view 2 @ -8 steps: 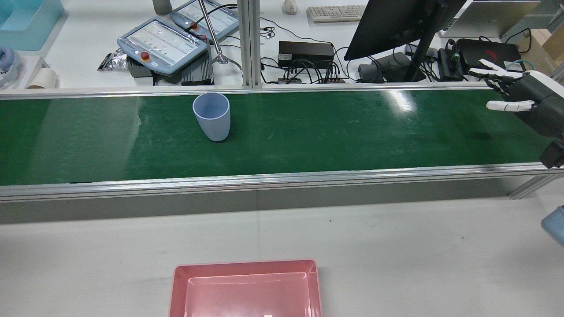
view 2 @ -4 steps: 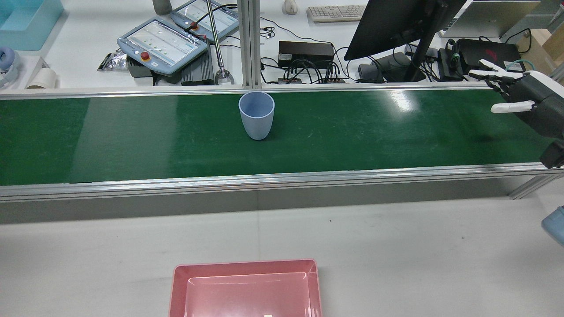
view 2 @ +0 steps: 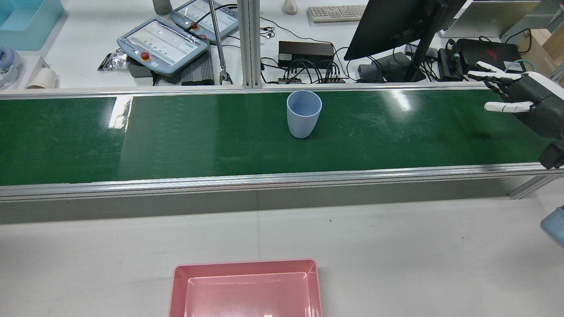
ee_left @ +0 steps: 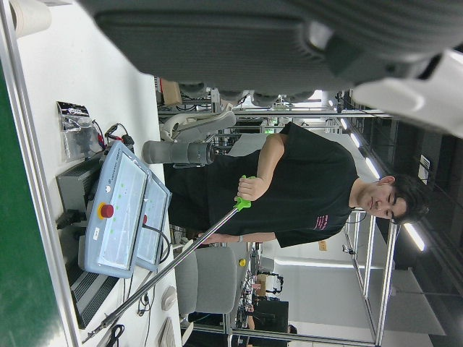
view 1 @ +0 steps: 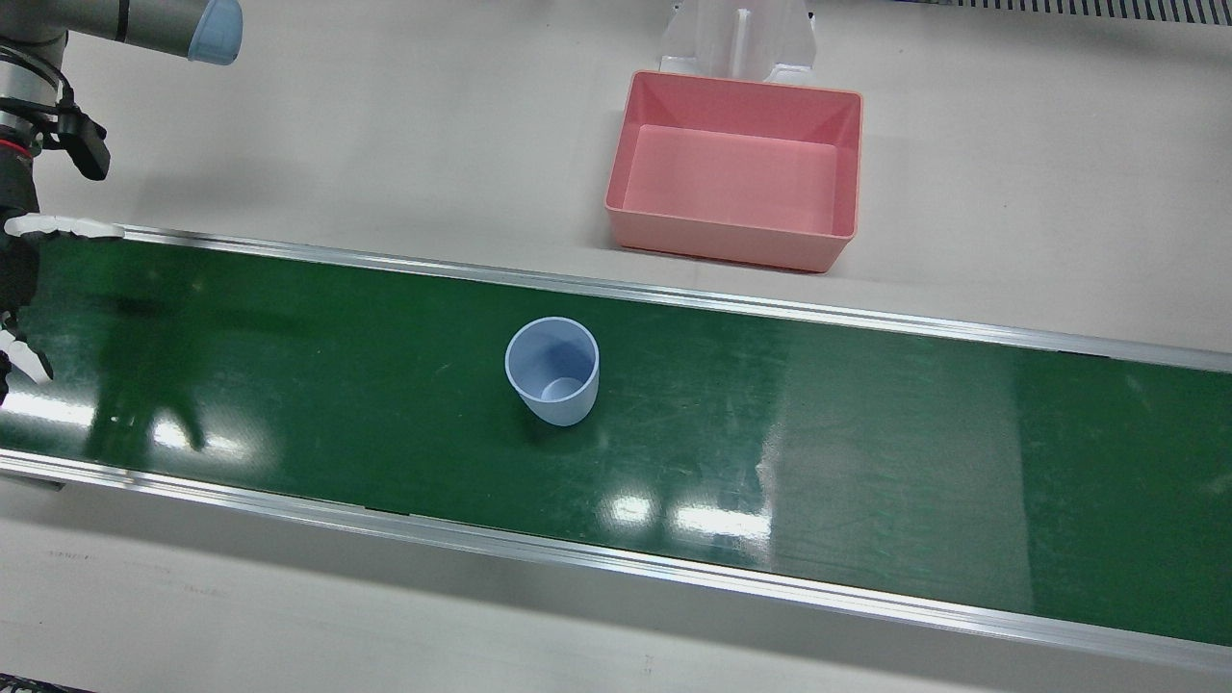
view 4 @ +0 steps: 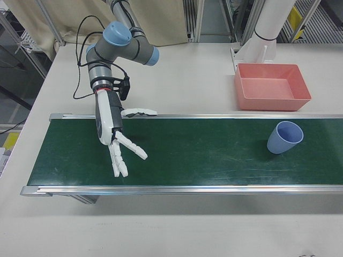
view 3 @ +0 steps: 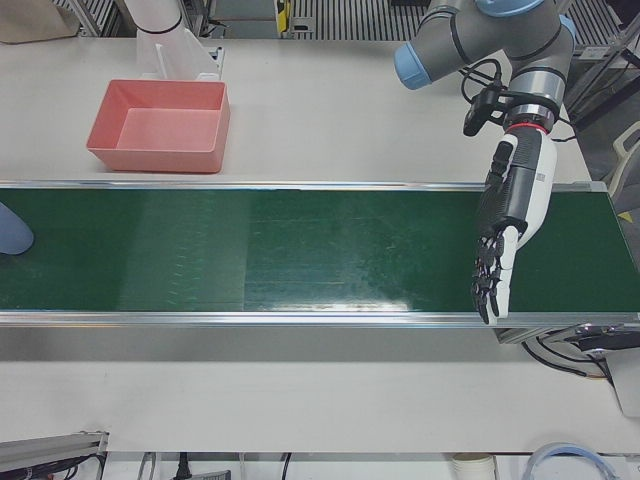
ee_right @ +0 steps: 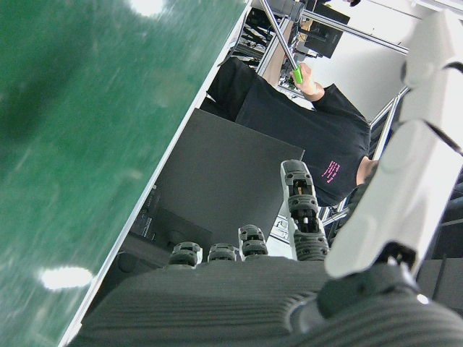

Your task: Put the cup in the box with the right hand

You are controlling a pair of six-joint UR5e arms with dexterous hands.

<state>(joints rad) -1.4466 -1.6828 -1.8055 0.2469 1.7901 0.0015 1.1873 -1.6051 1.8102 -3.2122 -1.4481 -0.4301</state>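
Our right hand [view 4: 115, 142] hovers empty, fingers spread, over one end of the green conveyor belt [view 1: 866, 423]. The pale blue plastic cup [view 1: 552, 371] stands upright mid-belt, well apart. A late closure could topple it short of the pink plastic box [view 1: 736, 171].

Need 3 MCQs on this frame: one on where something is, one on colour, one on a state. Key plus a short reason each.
1. Where does the cup stand?
A. on the green belt
B. inside the box
C. on the white table

2. What colour is the box?
A. blue
B. pink
C. green

3. How is the right hand?
A. shut on the cup
B. open, holding nothing
C. resting in the box

Key: 1 A, the cup stands upright on the belt. 2 B, the box is pink and holds nothing. 3 B, the right hand hangs over the belt's end with fingers spread, well apart from the cup.
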